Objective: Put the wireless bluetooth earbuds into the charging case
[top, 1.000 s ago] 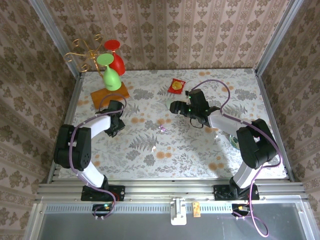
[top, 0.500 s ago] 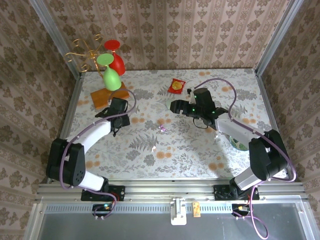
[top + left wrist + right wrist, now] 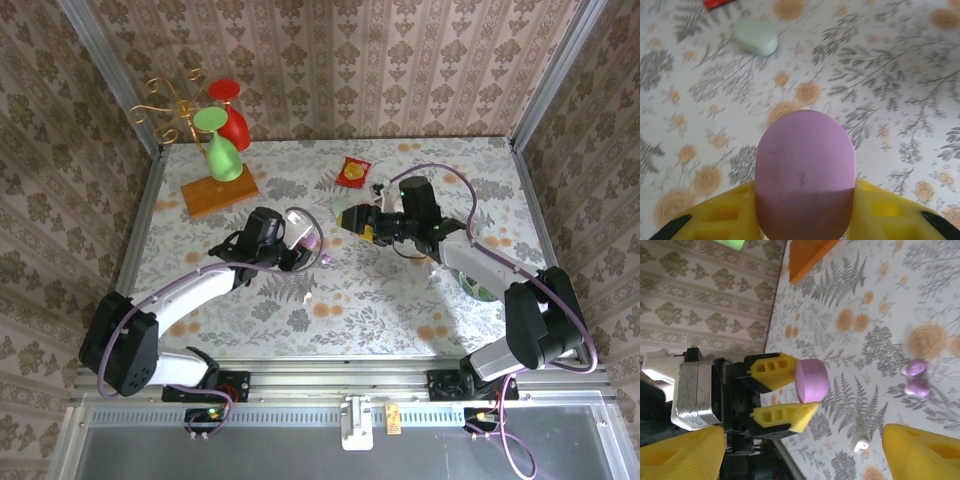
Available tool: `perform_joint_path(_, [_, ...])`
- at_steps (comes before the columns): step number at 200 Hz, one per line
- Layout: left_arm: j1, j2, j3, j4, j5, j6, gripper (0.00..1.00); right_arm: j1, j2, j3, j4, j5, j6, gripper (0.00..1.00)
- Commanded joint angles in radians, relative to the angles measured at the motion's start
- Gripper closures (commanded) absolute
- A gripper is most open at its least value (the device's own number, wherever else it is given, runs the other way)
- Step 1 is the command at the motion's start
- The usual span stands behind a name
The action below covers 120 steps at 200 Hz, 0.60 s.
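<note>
**Two arms meet over a floral-print table (image 3: 400,300).** The left gripper (image 3: 809,384) clamps a smooth, egg-shaped lilac case (image 3: 805,165) between its yellow plastic fingers. The case's long axis runs along the fingers, and its rounded end juts past their tips. The right gripper (image 3: 352,218) faces it from across the table's middle, its yellow jaws spread wide with nothing between them. A second case (image 3: 756,36), pale green and pebble-shaped, lies flat on the cloth farther back, near a red-and-yellow packet (image 3: 354,171). Two glossy, bean-shaped lilac earbuds (image 3: 915,368) lie on the table just past the left gripper's tips, between the two grippers and touched by neither. They sit close together, side by side, with their long axes roughly parallel. Whether the two touch each other cannot be told. A single white earbud (image 3: 860,444) lies apart from the pair, nearer the arm bases. It is too small to tell which way it points.
</note>
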Motion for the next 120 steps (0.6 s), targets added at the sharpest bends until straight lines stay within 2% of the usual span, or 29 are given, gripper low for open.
perform_joint_path(1, [-0.019,-0.029,-0.015,0.125,0.129,0.099,0.79,0.000,-0.005,-0.020,0.021,-0.101,0.041,0.19])
perform_joint_path(30, [-0.056,-0.024,0.003,0.123,0.186,0.131,0.78,0.008,-0.001,-0.027,0.028,-0.123,0.057,0.27])
perform_joint_path(73, [-0.089,-0.025,0.011,0.161,0.174,0.129,0.77,0.040,0.014,-0.030,0.049,-0.130,0.086,0.37])
perform_joint_path(106, [-0.107,-0.026,0.014,0.185,0.174,0.123,0.78,0.063,0.021,-0.049,0.060,-0.127,0.087,0.38])
perform_joint_path(120, [-0.114,-0.028,0.010,0.193,0.173,0.123,0.77,0.065,0.013,-0.061,0.065,-0.119,0.097,0.43])
